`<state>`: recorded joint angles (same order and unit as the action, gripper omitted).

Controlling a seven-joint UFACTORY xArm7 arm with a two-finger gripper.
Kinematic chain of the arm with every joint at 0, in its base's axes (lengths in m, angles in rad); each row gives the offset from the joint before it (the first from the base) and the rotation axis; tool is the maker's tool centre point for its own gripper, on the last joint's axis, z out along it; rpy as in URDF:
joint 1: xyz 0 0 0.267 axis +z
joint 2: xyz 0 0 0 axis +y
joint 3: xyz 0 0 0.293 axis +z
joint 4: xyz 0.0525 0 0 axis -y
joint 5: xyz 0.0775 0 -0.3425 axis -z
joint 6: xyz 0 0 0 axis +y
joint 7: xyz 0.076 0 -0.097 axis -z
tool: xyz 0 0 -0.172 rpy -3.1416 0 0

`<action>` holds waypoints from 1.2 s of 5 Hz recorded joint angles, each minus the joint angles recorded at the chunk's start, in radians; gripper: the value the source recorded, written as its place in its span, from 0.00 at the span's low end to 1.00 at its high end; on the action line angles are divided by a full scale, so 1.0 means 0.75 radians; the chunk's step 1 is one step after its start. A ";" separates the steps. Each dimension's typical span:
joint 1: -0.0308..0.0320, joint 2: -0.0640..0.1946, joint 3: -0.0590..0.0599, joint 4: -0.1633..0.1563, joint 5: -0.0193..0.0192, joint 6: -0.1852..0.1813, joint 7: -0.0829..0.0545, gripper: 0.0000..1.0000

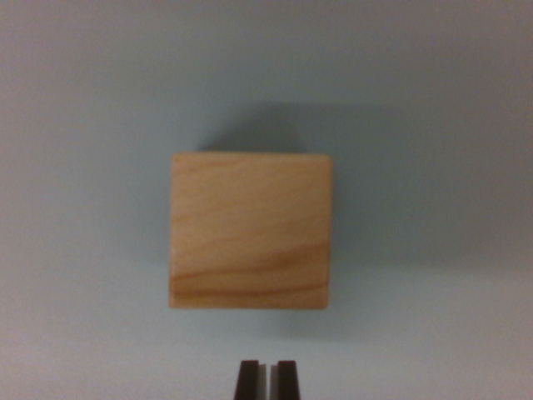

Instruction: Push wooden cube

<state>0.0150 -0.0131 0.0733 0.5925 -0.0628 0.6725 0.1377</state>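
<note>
Looking down, we see the pale grey bench filling the whole wrist view. On it sits the wooden cube, near the middle, its grain running across and a soft shadow behind it. Below the cube, at the bottom edge, our dark fingers stand almost pressed together, only a thin slit between them, apart from the cube.

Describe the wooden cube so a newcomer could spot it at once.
On the plain pale grey surface, look at the middle of the wrist view, just above the dark gripper tips. The wooden cube is the only object there, light tan with wavy grain.
</note>
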 joint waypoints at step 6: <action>0.0025 0.000 0.006 -0.080 -0.0069 -0.072 0.010 0.00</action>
<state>0.0169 -0.0132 0.0777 0.5326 -0.0679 0.6187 0.1455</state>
